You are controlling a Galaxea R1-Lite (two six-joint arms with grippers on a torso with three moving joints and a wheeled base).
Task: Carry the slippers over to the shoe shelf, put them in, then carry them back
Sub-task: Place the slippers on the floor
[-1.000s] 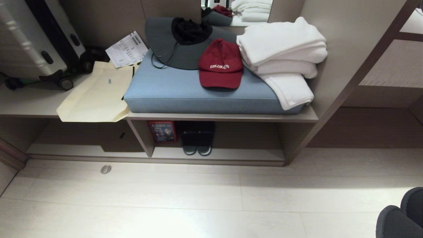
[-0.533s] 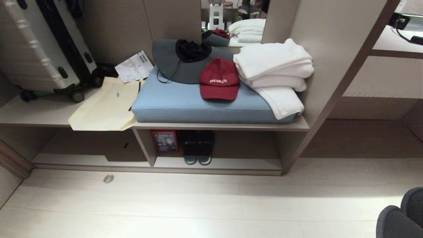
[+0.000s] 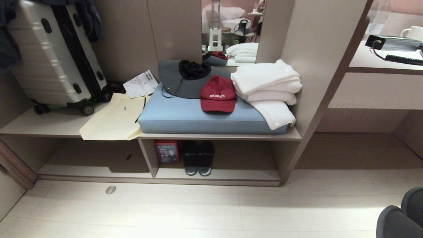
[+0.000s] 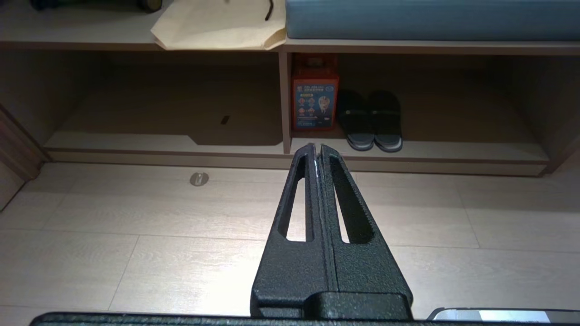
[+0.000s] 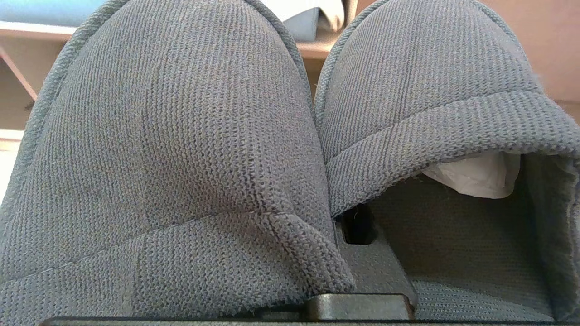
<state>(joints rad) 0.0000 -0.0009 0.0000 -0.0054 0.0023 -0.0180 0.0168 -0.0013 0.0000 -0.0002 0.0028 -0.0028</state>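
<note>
Camera tilted upward; furniture itself unmoved. Right pincer point(image 5: 362, 246) clamped on grey closed-toe slippers point(image 5: 181, 136); left pincer point(image 4: 316, 151) closed, empty. Risk: shallow pinch slips, pair drops short of shoe shelf point(image 3: 218, 180).

Right cubby of shoe shelf point(image 3: 216, 175): red box point(image 3: 167, 152) stood against divider, dark slides point(image 3: 198, 158) just beside it, bare board to their right. Left cubby open. Cream bag point(image 3: 114, 119) overhung shelf edge above. Small disc point(image 3: 110, 189) lay on floor in front.
</note>
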